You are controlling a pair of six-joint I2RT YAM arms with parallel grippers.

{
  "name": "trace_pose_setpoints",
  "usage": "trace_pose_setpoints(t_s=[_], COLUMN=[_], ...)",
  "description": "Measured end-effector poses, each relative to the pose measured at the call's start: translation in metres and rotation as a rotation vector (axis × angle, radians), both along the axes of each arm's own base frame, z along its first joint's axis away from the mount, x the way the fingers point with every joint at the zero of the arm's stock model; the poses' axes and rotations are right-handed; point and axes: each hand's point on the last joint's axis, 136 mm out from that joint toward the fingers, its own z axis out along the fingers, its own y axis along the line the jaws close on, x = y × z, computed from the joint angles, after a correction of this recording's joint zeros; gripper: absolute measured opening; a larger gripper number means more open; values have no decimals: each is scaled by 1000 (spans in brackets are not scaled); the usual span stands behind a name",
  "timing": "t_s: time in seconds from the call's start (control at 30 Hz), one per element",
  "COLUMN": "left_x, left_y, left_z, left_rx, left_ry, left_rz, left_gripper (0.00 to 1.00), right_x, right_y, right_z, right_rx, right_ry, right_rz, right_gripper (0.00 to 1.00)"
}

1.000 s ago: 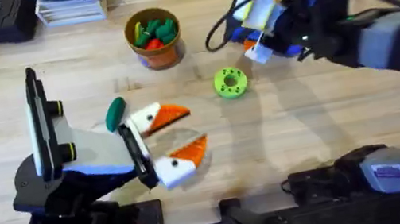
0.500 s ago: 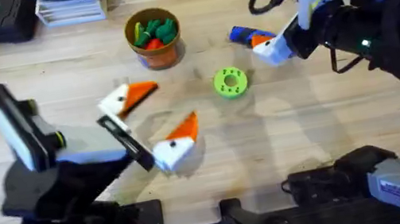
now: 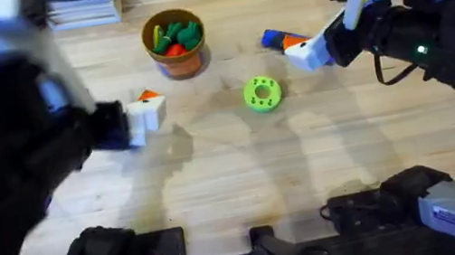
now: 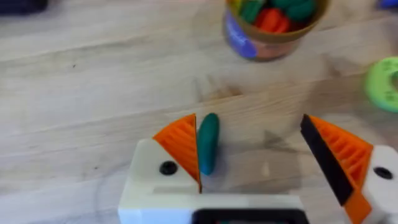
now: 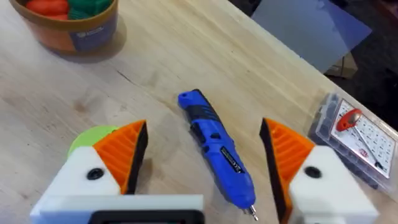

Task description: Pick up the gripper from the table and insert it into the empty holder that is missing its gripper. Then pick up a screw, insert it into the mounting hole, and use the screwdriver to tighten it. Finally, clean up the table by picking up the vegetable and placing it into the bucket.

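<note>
Left gripper hangs wide open over the table, and the vegetable lies on the wood right against one orange pad. Beyond sits the bucket, toys inside. Across to the green disc, then the right gripper, spread wide, straddling the screwdriver on the table.

You've got a pale wooden table with visible grain. Your screwdriver looks like glossy blue plastic; the vegetable is smooth, slightly shiny.
</note>
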Motion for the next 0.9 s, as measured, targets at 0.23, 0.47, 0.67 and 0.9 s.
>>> trace_pose_setpoints(t_s=[0.23,0.47,0.67,0.9], left_x=[14,19,20,27], left_y=[10,12,13,12], left_z=[-64,-107,-132,-129], left_rx=[137,196,224,221], left_ry=[275,436,518,499], left_rz=[33,33,33,37], left_gripper=[985,985,987,929], right_x=[0,0,0,0], right_y=[0,0,0,0], right_z=[0,0,0,0], right_rx=[16,19,19,21], right_ry=[5,6,7,7], right_rz=[-10,-12,-12,-14], right_gripper=[994,994,994,992])
